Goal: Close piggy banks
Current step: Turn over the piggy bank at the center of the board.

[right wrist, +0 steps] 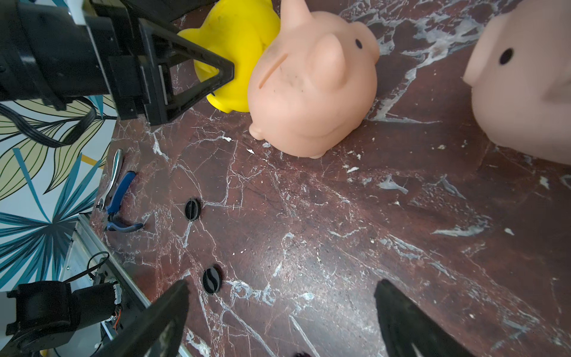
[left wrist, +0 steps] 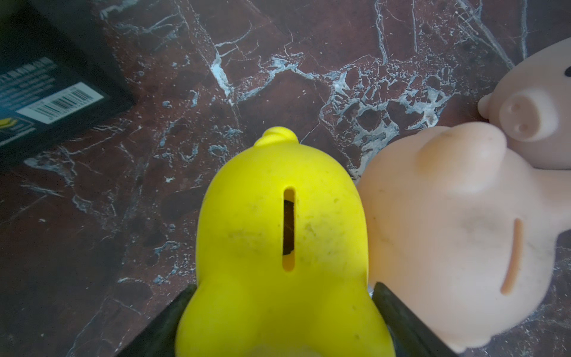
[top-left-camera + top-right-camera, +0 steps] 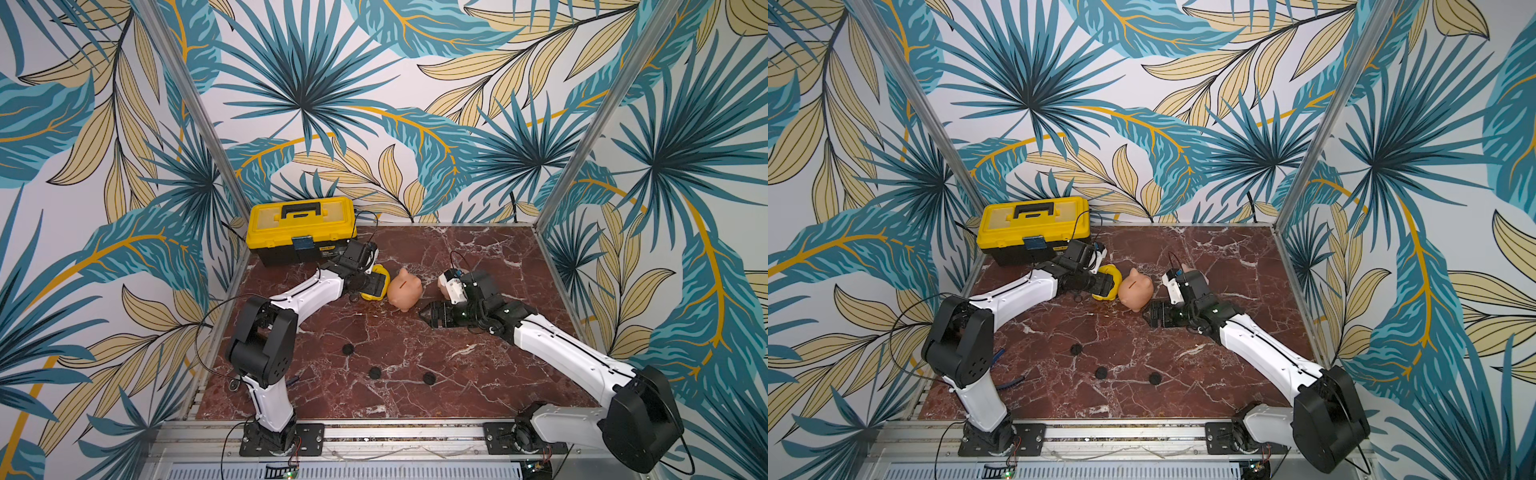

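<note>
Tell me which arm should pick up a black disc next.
Right. The right gripper is open and empty, well above the table near the black discs. The left gripper is clamped on the yellow piggy bank, so it is probably best left holding that.

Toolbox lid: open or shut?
Shut. In both top views the toolbox lid sits flat on its black base, blue latch down across the seam.

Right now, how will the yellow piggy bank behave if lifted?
Probably light: the yellow piggy bank looks hollow behind its slot. Smooth rounded sides may slip in the left tool. Touching the peach piggy bank, it would likely nudge that.
</note>
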Available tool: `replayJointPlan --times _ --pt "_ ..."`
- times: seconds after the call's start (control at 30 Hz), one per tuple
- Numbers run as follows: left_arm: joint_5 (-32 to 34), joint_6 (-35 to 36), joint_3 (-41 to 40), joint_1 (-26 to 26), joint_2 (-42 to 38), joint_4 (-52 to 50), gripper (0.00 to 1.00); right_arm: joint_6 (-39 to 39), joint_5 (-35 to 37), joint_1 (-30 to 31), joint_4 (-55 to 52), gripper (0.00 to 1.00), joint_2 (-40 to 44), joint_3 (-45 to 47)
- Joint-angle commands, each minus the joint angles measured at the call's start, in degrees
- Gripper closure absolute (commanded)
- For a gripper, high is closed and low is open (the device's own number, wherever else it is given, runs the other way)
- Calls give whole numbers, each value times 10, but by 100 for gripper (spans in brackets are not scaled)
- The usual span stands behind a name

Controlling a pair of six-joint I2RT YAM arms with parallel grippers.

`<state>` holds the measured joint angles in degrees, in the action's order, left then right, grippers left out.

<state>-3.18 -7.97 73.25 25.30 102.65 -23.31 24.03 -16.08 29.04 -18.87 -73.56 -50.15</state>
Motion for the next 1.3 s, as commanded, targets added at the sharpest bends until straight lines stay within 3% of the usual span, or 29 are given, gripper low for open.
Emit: replayJointPlan --times 0.0,0.43,0.83,1.03,1.27 --pt "-31 -14 -27 1 -25 2 21 13 6 7 19 6 -7 5" --pt "-190 -114 -136 -27 -134 7 21 36 15 26 58 7 -37 5" --pt "-314 -181 -251 -102 -205 64 20 38 22 41 78 7 -42 -1" --pt "-336 -188 -283 -127 -218 72 19 44 37 58 47 9 -38 -9" --pt "-329 -185 -297 -141 -214 96 6 52 52 75 35 9 -35 -10"
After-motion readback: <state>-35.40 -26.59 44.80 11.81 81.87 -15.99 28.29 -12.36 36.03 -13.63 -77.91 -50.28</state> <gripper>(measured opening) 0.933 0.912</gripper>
